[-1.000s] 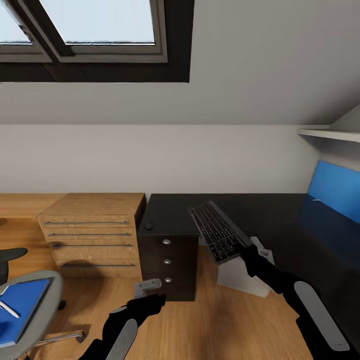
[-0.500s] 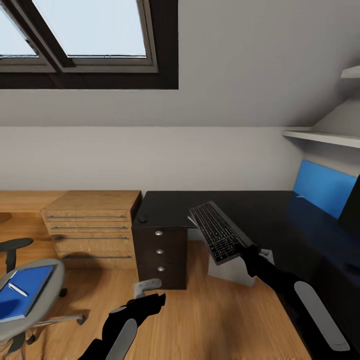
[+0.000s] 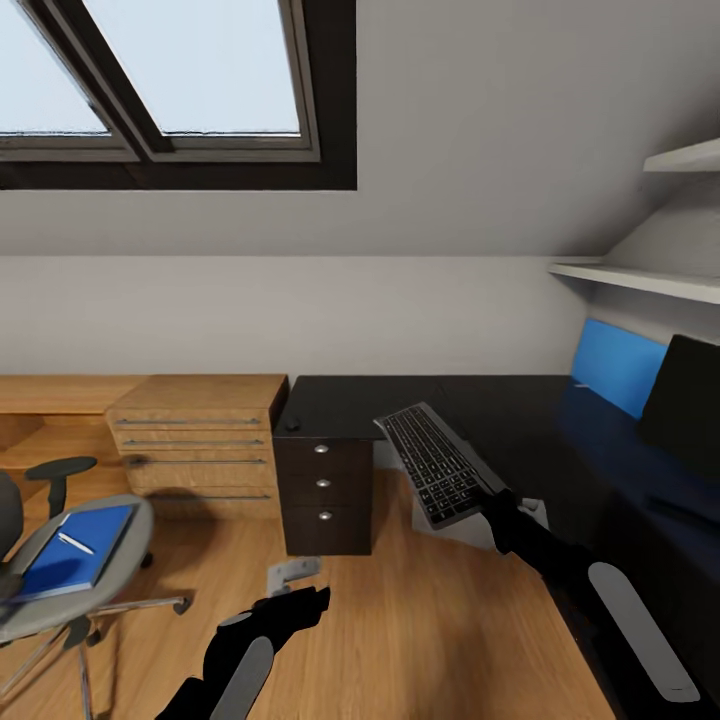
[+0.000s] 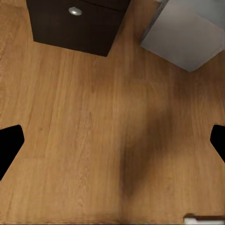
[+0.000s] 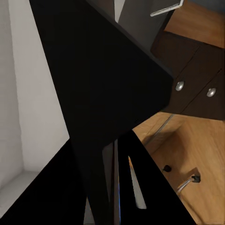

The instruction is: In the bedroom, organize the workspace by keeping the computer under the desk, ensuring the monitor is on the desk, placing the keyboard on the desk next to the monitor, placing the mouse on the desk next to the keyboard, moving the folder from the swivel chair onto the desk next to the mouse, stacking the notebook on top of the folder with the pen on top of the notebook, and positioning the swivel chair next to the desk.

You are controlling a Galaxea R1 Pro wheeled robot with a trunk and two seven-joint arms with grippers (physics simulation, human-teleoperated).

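Wooden floor (image 3: pixel 440 620) spreads below a skylight; at far left the swivel chair (image 3: pixel 60 590) carries the folder (image 3: pixel 85 545) and pen (image 3: pixel 76 543). Left tool (image 3: pixel 300 585) hangs spread, empty. Right tool (image 3: pixel 495 505) grips the keyboard's (image 3: pixel 436 463) near end, its length tilted up-left over the black surface (image 3: pixel 520 420); the monitor (image 3: pixel 685 405) stands far right.

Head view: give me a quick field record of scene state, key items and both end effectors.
keyboard: held in the air by the right end effector, tilted, over the desk edge
left end effector: open, empty, over bare wood floor
desk: black top, no keyboard on it yet
mouse: on desk corner above the drawers
monitor: on desk, by the blue back panel
folder: on swivel chair seat, pen on top
computer: light-grey, on floor under desk
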